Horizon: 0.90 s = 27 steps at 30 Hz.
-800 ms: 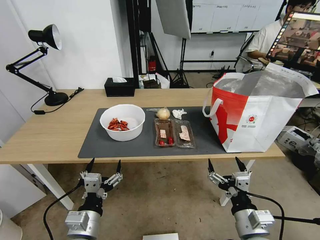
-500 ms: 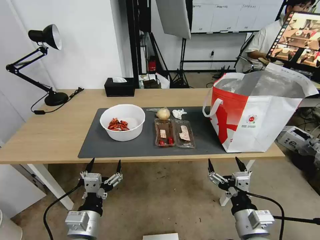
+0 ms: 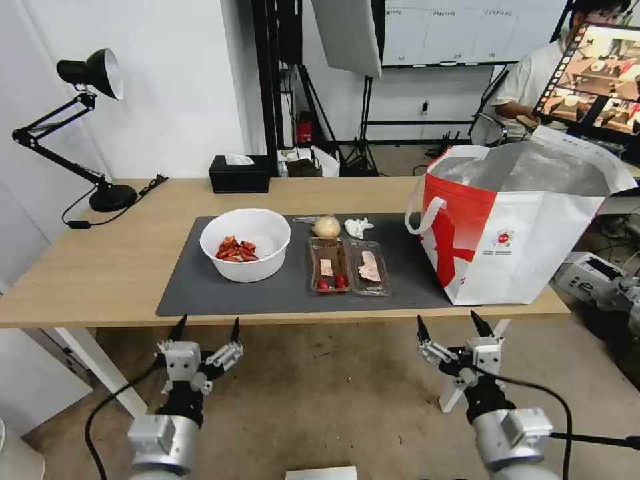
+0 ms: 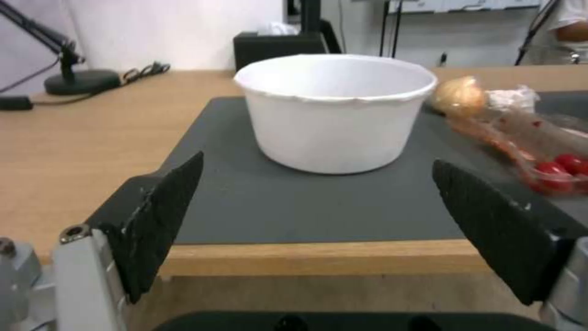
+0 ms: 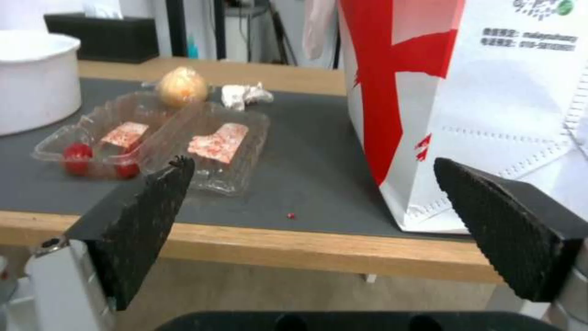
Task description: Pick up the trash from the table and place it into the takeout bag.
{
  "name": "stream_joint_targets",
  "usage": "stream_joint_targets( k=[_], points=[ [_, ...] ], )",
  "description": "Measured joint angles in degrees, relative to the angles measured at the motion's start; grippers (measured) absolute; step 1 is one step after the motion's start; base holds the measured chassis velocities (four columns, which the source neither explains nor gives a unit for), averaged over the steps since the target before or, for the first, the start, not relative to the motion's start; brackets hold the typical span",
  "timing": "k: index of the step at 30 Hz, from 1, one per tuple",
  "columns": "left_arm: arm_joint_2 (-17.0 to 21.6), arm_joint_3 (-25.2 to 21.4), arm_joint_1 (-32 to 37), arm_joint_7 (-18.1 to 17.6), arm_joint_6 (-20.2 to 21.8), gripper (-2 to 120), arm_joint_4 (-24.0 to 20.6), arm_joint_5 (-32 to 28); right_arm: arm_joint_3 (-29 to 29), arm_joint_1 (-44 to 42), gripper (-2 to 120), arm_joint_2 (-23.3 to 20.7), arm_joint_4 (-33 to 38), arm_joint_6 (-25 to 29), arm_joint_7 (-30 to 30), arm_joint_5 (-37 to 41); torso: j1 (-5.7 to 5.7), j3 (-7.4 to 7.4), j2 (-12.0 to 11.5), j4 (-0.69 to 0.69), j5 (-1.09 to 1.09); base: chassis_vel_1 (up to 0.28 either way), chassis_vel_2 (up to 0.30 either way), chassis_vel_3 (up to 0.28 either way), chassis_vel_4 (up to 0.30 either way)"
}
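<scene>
On the table's (image 3: 120,267) dark grey mat (image 3: 200,293) stands a white bowl (image 3: 245,245) with red scraps. Right of it lie a clear two-compartment tray (image 3: 349,267), a tan wrapped lump (image 3: 326,227) and a crumpled tissue (image 3: 358,227). The white and red takeout bag (image 3: 513,227) stands open at the table's right end. My left gripper (image 3: 205,328) is open short of the front edge, above table height, facing the bowl (image 4: 336,110). My right gripper (image 3: 449,325) is open too, short of the edge and above table height, between the tray (image 5: 153,138) and the bag (image 5: 466,101).
A black tissue box (image 3: 239,173) and a black desk lamp (image 3: 87,127) stand at the back left of the table. A person sits at a screen behind the bag. A white table leg (image 3: 107,373) is near my left arm.
Both grippers have moved slightly, staying at about the same height. Everything on the table is unmoved.
</scene>
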Motion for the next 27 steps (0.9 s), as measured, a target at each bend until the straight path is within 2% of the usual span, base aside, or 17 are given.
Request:
stream_joint_targets(
  k=[1, 3, 4, 5, 7, 8, 10, 11, 13, 14, 16, 27],
  points=[
    [0.47, -0.36, -1.01, -0.69, 2.62, 100, -0.6, -1.24, 0.39, 0.92, 100, -1.82, 0.43, -2.56, 0.33, 1.81, 0.0, 0.0, 0.0, 0.0, 0.0, 0.0, 0.0, 0.0, 0.0],
    [0.66, -0.5, -1.45, -0.96, 3.74, 100, -0.86, -1.79, 0.55, 1.32, 100, -2.6, 0.62, -3.69, 0.47, 2.56, 0.0, 0.0, 0.0, -0.01, 0.0, 0.0, 0.0, 0.0, 0.0],
    [1.28, -0.96, -2.72, -1.85, 7.14, 100, -1.62, -3.38, 1.04, 2.44, 100, -4.86, 1.13, -6.78, 0.88, 4.78, 0.0, 0.0, 0.0, 0.0, 0.0, 0.0, 0.0, 0.0, 0.0],
    [1.28, -0.96, -2.72, -1.85, 7.14, 100, -1.62, -3.38, 1.04, 2.44, 100, -4.86, 1.13, -6.78, 0.88, 4.78, 0.0, 0.0, 0.0, 0.0, 0.0, 0.0, 0.0, 0.0, 0.0],
    [2.14, -1.64, -4.58, -3.11, 12.07, 100, -2.72, -5.74, 1.81, 4.28, 100, -8.4, 1.94, -11.72, 1.54, 8.27, 0.0, 0.0, 0.0, 0.0, 0.0, 0.0, 0.0, 0.0, 0.0],
    [2.14, -1.64, -4.58, -3.11, 12.07, 100, -2.72, -5.74, 1.81, 4.28, 100, -8.4, 1.94, -11.72, 1.54, 8.27, 0.0, 0.0, 0.0, 0.0, 0.0, 0.0, 0.0, 0.0, 0.0],
    [2.9, -2.37, -6.11, -4.23, 15.14, 100, -3.8, -8.14, 2.44, 5.72, 100, -11.21, 2.62, -15.67, 2.05, 11.06, 0.0, 0.0, 0.0, -0.01, 0.0, 0.0, 0.0, 0.0, 0.0],
    [3.1, -2.55, -6.43, -4.44, 15.67, 100, -4.15, -8.82, 2.76, 6.51, 100, -12.77, 2.97, -17.85, 2.32, 12.62, 0.01, 0.0, 0.0, -0.02, 0.01, 0.0, 0.0, 0.0, 0.0],
    [3.13, -2.55, -6.43, -4.44, 15.84, 100, -4.18, -8.96, 2.93, 6.91, 100, -13.56, 3.15, -18.93, 2.47, 13.36, 0.0, 0.0, 0.0, -0.01, 0.01, 0.0, 0.0, 0.0, 0.0],
    [3.18, -2.58, -6.26, -4.25, 15.95, 100, -4.23, -8.81, 2.91, 8.67, 100, -15.57, 3.12, -20.25, 2.52, 16.62, 0.0, 0.0, 0.0, -0.01, -0.02, 0.0, 0.0, 0.0, 0.0],
    [3.21, -2.59, -6.0, -3.91, 15.95, 100, -4.25, -8.48, 2.66, 9.36, 100, -15.83, 2.77, -19.75, 2.28, 17.79, 0.0, 0.0, 0.0, 0.02, 0.0, 0.0, 0.0, 0.0, 0.0],
    [2.92, -2.54, -4.46, -1.95, 15.02, 100, -3.9, -5.77, 2.0, 9.45, 100, -15.04, 0.65, -13.21, 0.64, 18.6, 0.01, 0.0, 0.0, -0.01, 0.0, 0.0, 0.0, 0.0, 0.0]
  ],
)
